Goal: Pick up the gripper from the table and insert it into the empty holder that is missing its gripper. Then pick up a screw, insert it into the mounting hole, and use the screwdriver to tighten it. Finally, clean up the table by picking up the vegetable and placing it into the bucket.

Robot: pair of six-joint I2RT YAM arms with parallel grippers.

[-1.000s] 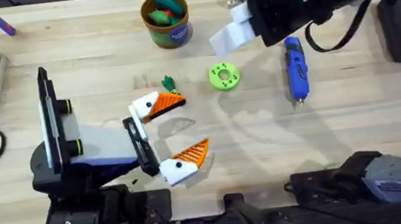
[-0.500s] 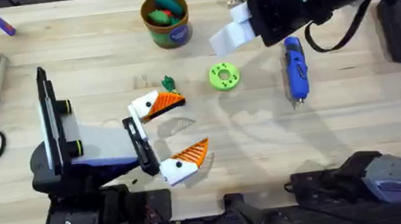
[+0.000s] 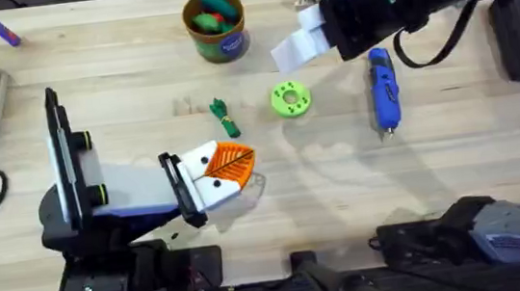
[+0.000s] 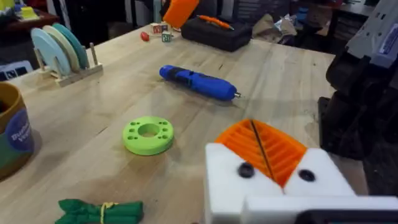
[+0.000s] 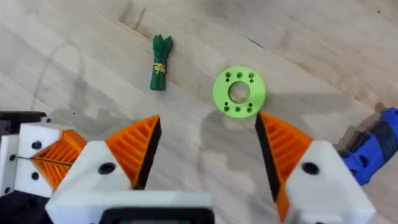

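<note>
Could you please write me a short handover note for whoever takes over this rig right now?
Left gripper: shut, empty, low over the table short of the small dark-green leafy toy vegetable.
Right gripper: open, empty, raised above the green ring-shaped disc.
The bright blue pen-shaped screwdriver lies on the table, right of the disc.
The round brown bucket with the blue label stands at the table's far side, toy vegetables inside.
Done: cannot tell for the gripper part and screw.
Left: the vegetable still needs to go into the bucket.

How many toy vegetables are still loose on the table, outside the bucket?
1: the vegetable lies on the table, left of the green disc, below the bucket.
</note>
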